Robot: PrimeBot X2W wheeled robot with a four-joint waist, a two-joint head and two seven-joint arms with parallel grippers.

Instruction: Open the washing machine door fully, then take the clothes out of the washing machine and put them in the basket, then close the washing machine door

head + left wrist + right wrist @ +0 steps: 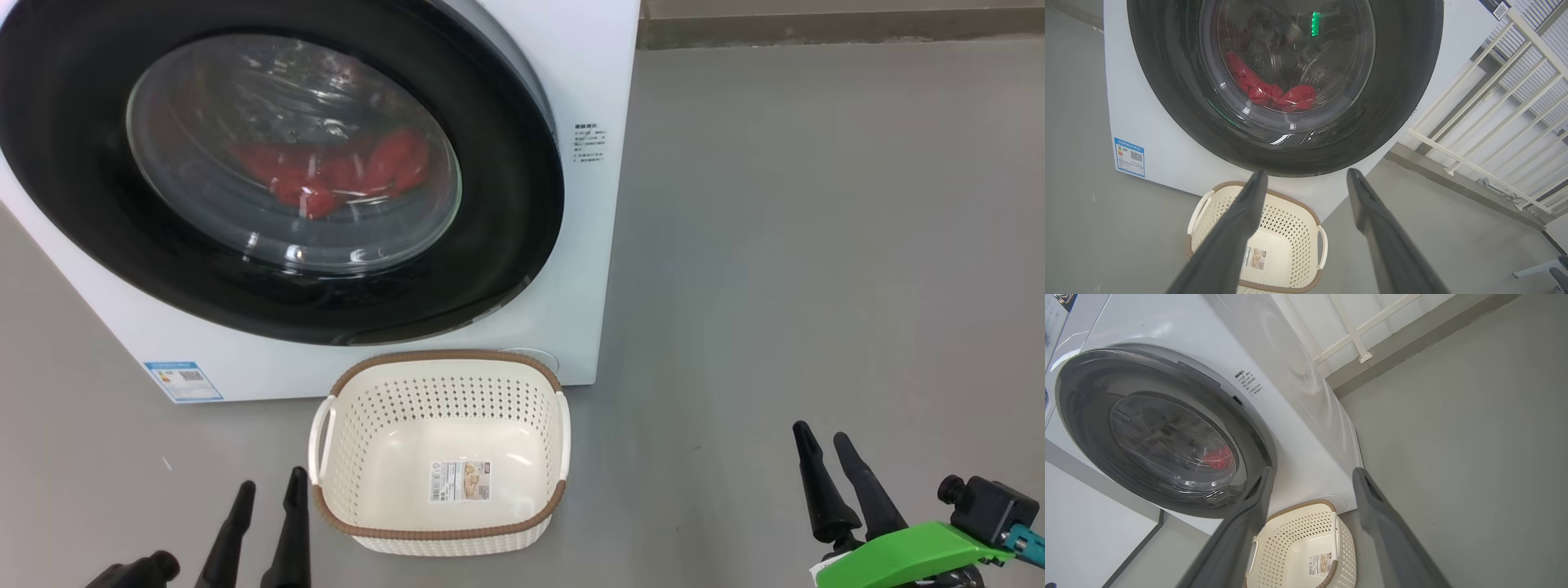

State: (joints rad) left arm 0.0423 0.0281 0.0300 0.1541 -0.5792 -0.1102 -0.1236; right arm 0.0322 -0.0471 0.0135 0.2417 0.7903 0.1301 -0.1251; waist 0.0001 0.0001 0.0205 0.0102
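The white washing machine (588, 245) stands ahead with its black-rimmed round door (490, 245) shut. Red clothes (335, 171) lie behind the glass, low in the drum; they also show red (1274, 92) in the left wrist view. An empty cream basket (359, 433) with a brown rim sits on the floor right in front of the machine. My left gripper (269, 486) is open at the lower left, just left of the basket. My right gripper (820, 437) is open at the lower right, well clear of it. In the wrist views the left gripper (1306, 173) and right gripper (1312, 471) hold nothing.
Grey floor (816, 245) stretches to the right of the machine. A white railing (1494, 122) and a low wall base (816, 28) run behind it. A blue sticker (184, 381) marks the machine's lower left front.
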